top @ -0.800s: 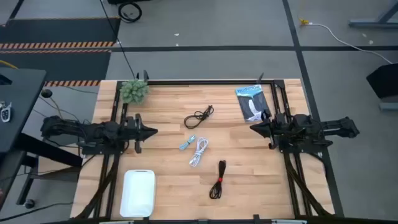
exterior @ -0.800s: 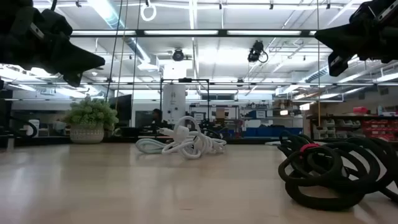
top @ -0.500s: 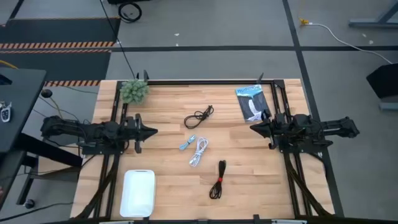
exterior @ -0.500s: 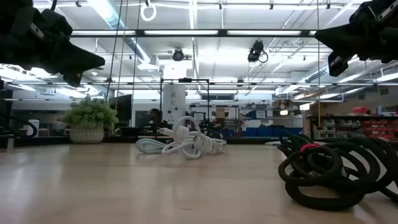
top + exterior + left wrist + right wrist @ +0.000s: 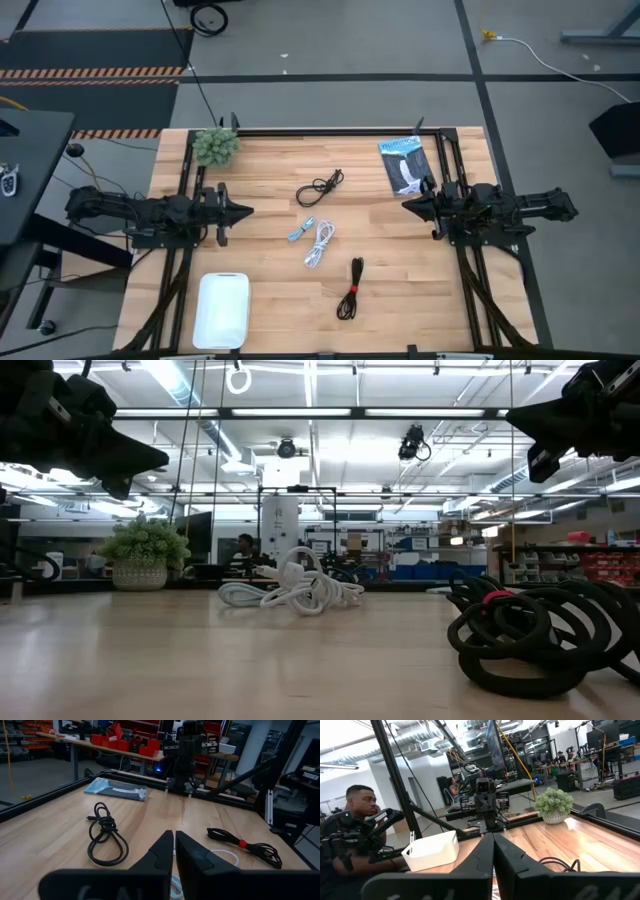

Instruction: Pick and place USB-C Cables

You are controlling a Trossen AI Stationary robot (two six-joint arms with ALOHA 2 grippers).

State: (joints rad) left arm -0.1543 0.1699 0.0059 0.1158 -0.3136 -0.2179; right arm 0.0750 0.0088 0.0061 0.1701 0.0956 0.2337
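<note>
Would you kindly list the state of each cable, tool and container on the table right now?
Left tool: shut, empty, raised.
Right tool: shut, empty, raised.
Black looped cable: lying loose.
Black bundled cable: tied, lying.
White cable: coiled, lying.
Blue-grey cable: lying.
White bin: empty.

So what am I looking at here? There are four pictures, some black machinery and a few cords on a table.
It is one moment seen by four cameras: one above, one at tabletop height, one on each arm's wrist. The machine is two dark robot arms at a wooden table. The left gripper and right gripper wait at opposite sides, fingers shut, holding nothing. Between them lie four coiled cables: a black cable farther back, a short pale blue-grey cable, a white cable and a second black cable with a red tie. Also there: a white bin, a small potted plant and a blue-and-white packet. A person sits in the room beyond.
</note>
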